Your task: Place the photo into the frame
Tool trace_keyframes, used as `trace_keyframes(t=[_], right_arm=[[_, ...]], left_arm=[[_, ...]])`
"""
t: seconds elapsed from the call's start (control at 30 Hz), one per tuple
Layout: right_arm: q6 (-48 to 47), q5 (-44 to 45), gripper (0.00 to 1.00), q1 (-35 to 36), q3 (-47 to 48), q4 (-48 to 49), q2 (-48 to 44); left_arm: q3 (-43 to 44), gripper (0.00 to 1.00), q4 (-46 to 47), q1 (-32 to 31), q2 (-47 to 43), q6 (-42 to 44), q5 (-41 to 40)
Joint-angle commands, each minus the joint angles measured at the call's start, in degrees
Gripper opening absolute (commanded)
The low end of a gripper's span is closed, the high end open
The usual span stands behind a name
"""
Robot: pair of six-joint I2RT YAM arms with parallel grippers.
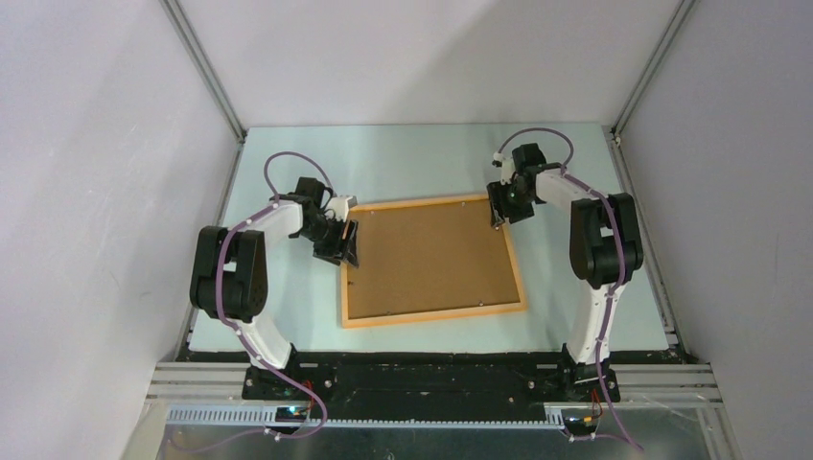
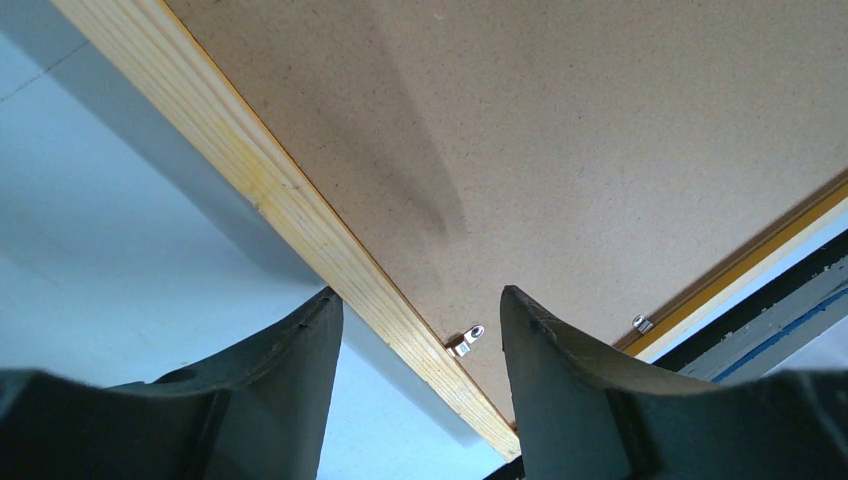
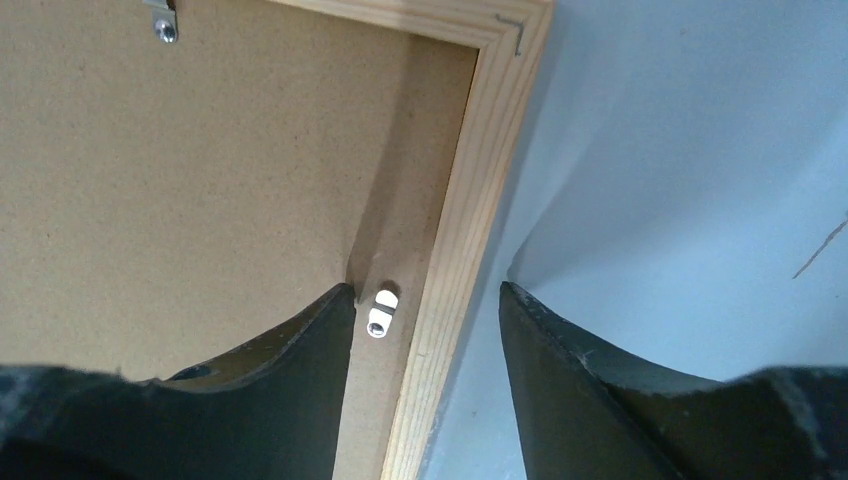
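The frame [image 1: 433, 314] lies flat in the middle of the table [image 1: 412, 163], back side up and turned a little askew, with the brown backing board [image 1: 427, 257] filling the space inside its wooden rails.

The left gripper [image 1: 344, 249] is at the frame's left rail [image 2: 300, 215], toward the far end. Its jaws are apart and straddle the rail, one finger [image 2: 290, 380] outside over the table and the other over the board. They are not clamped on anything. A small metal tab [image 2: 466, 342] sits on the board just inside the rail between the fingers, and a second tab [image 2: 643, 323] shows at the adjoining rail.

The right gripper [image 1: 499, 211] is at the frame's far right corner. Its jaws are also apart and straddle the right rail [image 3: 470, 200], one finger [image 3: 290, 380] over the board and the other outside over the table. A white tab [image 3: 381, 312] lies on the board just inside the rail between them, and a metal tab [image 3: 163, 22] sits at the far rail.
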Motion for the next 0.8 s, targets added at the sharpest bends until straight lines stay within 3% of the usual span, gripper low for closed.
trace_keyframes(t=[0.0,0.3,0.77], right_arm=[[1.03,2.09,0.58,0.46,2.29,0.93,1.22],[0.06,0.93,0.51,-0.39,1.81,0.24,1.01],[-4.06,-7.7,0.47,-4.68,0.16,-1.98,-0.76]], left_arm=[[0.88,0.63,-0.13,-0.57,-1.54,0.55,1.16],[0.99,0.63,-0.16,-0.61,-1.4,0.54,1.1],[1.3,0.63,-0.12,-0.58,-1.23,0.33,0.98]])
